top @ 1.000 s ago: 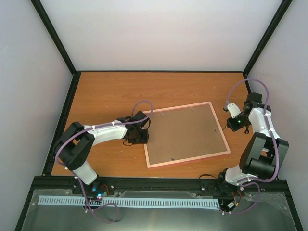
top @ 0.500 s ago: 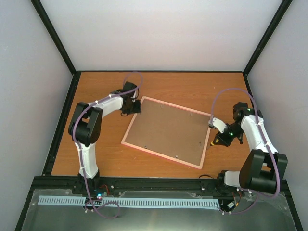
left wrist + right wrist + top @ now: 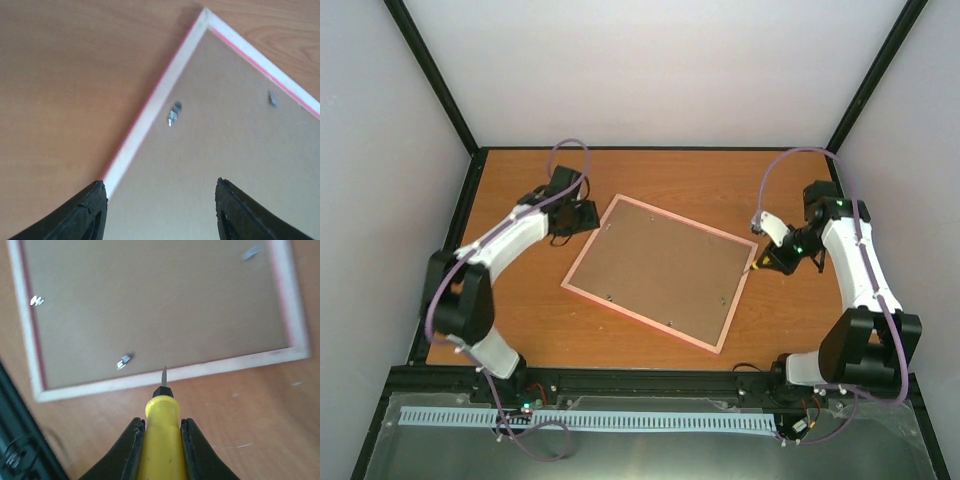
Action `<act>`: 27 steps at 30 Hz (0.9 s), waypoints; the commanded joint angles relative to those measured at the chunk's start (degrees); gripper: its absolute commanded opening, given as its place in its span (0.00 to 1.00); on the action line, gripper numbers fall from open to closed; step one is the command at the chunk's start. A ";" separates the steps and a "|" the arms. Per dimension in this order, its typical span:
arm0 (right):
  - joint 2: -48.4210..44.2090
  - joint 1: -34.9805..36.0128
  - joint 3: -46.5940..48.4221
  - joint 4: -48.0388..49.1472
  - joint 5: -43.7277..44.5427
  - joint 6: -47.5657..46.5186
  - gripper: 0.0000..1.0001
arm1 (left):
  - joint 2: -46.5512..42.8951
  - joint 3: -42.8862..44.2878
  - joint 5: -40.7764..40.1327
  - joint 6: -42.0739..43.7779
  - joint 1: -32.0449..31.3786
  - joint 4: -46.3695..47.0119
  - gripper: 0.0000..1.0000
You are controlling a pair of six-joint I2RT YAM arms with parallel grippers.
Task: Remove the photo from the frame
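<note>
Frame (image 3: 638, 317) lies face down on table (image 3: 520, 320), turned cornerwise, pale pink rim round brown backing board (image 3: 660, 270). Photo not visible from any view; I judge it's under the board, so not out yet.

My R gripper (image 3: 161, 440): jaws narrow, clamped on yellow handle of screwdriver (image 3: 161, 415). Blade points at frame's near rim, tip over the pale edge strip. Can't tell if it touches. Nearest metal tab (image 3: 124, 361) sits just inside the rim, a bit to the L of the tip. More tabs along the other edges, all look flat on the board.

My L gripper (image 3: 160, 200): jaws wide, holding nothing. Hovers over frame's L-side edge near far corner; two tabs ahead of it.

Step in hand, as I read it: unfastening the back, i.e. turning or prying tabs so the board lifts. Early in the job.

Next move needs: blade shifted sideways onto the near tab, low angle, slid under or against it w/o gouging the board. L should press the rim down, else the frame prob. skates on the smooth wood.
</note>
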 commanded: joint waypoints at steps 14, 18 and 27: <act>27.85 1.02 21.35 28.57 6.21 24.67 0.03 | -23.94 -31.48 8.09 -14.79 -9.40 -1.81 0.60; 29.09 2.16 19.41 27.74 8.23 21.47 0.03 | -24.96 -34.99 11.73 -15.86 -9.50 0.43 0.61; 22.32 2.68 7.45 21.31 9.89 11.57 0.03 | -21.37 -37.23 7.65 -18.46 -9.43 6.04 0.64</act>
